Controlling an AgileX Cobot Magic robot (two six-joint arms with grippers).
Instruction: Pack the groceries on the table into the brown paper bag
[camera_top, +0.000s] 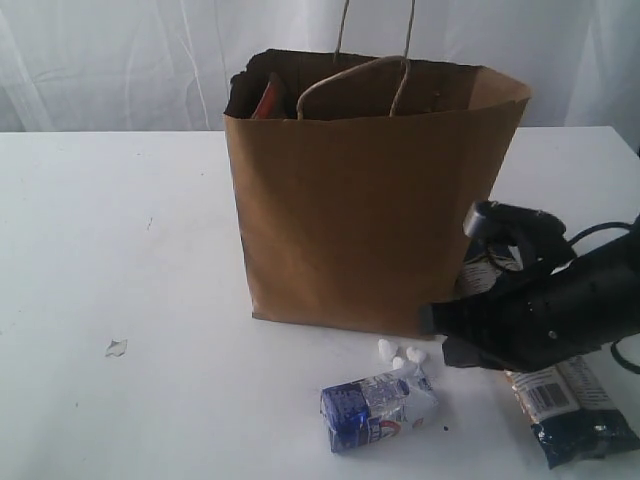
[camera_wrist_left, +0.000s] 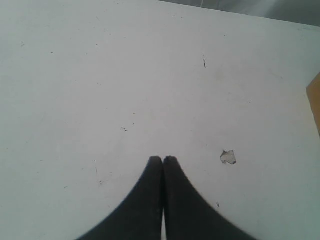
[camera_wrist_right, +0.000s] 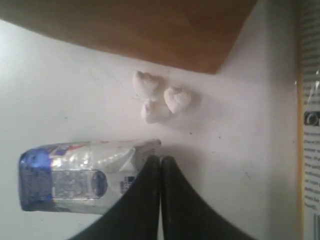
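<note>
— Groceries out on the surface (camera_top: 100, 250): how many do you count?

— Two for certain. One blue-white carton (camera_top: 378, 410) lies on its side in front of the bag (camera_top: 370, 220). One dark-blue packet (camera_top: 575, 410) lies flat to the right of the carton, partly under the right arm (camera_top: 540, 310). The packet's labelled far end shows behind that arm, by the bag's corner.

— And inside the bag?

— The bag stands upright and open, with its two handles (camera_top: 345, 85) raised. One red edge (camera_top: 268, 100) pokes up at its left inner corner. Anything else in there is hidden.

— Any bits lying about?

— Three white crumbs (camera_top: 400, 355) sit bunched together between the bag and the carton. One small flake (camera_top: 116, 347) lies well off to the left.

— What about the pincers?

— There are two, and both are pressed fully closed with nothing between the fingers. The right pincer (camera_wrist_right: 160, 159) hangs over one end of the carton; whether it touches, I cannot tell. The left pincer (camera_wrist_left: 163, 159) hangs over bare surface, near the flake.
</note>
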